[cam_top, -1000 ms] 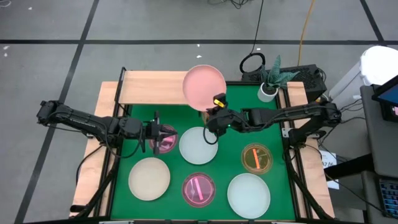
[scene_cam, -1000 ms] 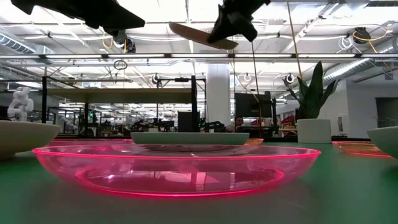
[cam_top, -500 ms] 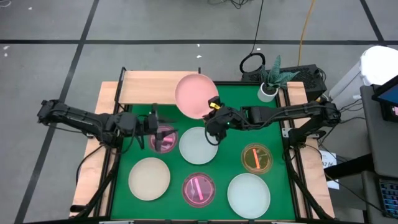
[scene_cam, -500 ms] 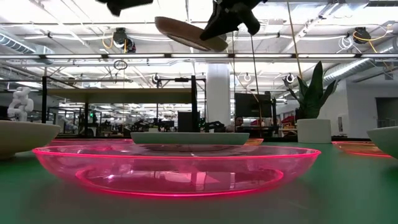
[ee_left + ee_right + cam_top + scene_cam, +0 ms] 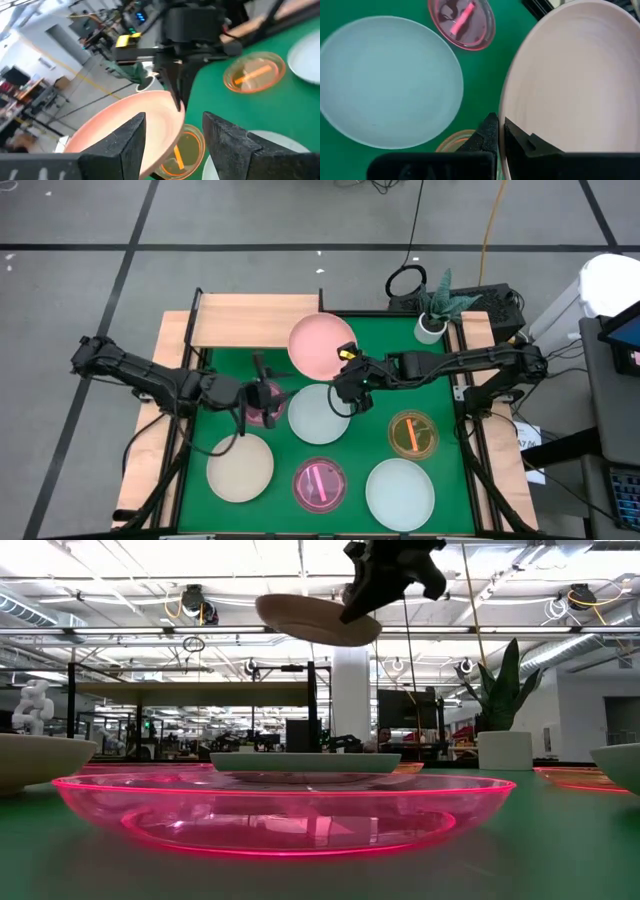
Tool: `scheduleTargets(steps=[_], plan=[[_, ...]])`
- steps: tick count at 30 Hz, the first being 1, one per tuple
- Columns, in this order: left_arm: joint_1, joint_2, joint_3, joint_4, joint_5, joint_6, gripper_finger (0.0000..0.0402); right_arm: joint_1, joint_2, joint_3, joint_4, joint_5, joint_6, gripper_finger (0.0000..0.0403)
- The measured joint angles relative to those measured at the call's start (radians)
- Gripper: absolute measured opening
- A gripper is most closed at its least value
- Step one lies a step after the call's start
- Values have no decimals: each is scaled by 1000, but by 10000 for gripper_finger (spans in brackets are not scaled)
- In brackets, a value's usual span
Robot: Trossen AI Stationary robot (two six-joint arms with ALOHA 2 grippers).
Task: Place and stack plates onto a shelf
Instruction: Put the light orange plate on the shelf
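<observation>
The shelf [image 5: 255, 320], a light-wood board on thin black legs, stands at the table's far left corner. A pink plate [image 5: 322, 345] hangs tilted in the air just off the shelf's right end, pinched by its rim. A pale mint plate [image 5: 318, 413] lies flat nearer than the shelf, with a small magenta plate [image 5: 262, 404] to its left. Nearer still sit a cream plate [image 5: 240, 467], a striped magenta plate [image 5: 319, 484] and another mint plate [image 5: 400, 493]. An amber plate [image 5: 412, 434] lies right of centre.
</observation>
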Motion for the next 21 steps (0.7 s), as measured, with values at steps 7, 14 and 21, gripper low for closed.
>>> scheduleTargets(steps=[7, 14, 21], plan=[[8, 52, 181, -282, 59, -5, 200, 5, 0, 0, -3, -31, -37, 0], [10, 166, 391, -639, 115, -79, 200, 5, 0, 0, 1, -54, -73, 0], [10, 216, 403, -696, 110, -66, 200, 5, 0, 0, -4, -111, -118, 0]])
